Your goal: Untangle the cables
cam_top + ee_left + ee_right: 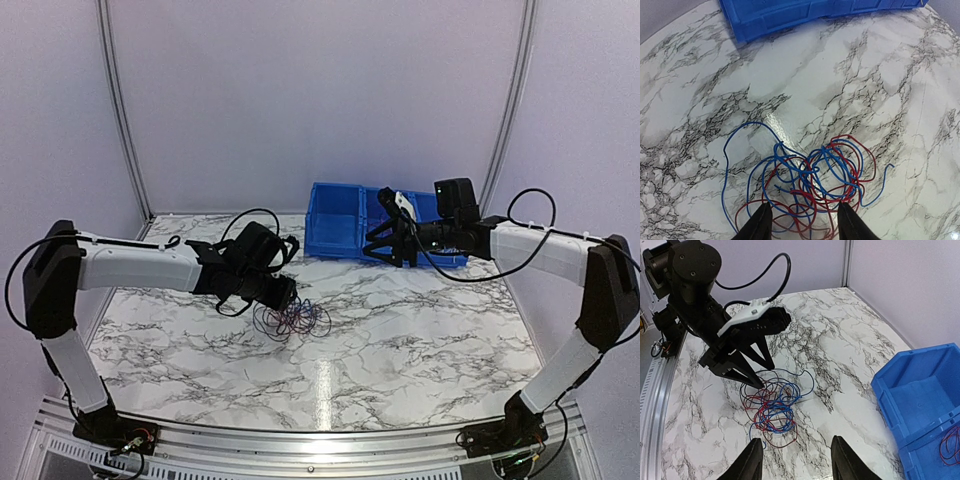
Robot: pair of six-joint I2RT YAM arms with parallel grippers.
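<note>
The cables [297, 320] are a flat tangle of thin blue, red and dark wires curled in loops on the marble table. In the left wrist view the tangle [810, 180] lies just ahead of and between my left gripper's black fingers. My left gripper [804, 206] is open and low over the tangle's near edge, with nothing held. It also shows in the top view [285, 297] and in the right wrist view [762, 376], its tips at the tangle [771, 407]. My right gripper [796, 447] is open and empty, held high near the bin [388, 243].
A blue partitioned bin [340, 232] stands at the back right of the table; its corner shows in the right wrist view [920, 405] with a red wire [951, 444] inside. The metal table rail [652, 400] runs along the near edge.
</note>
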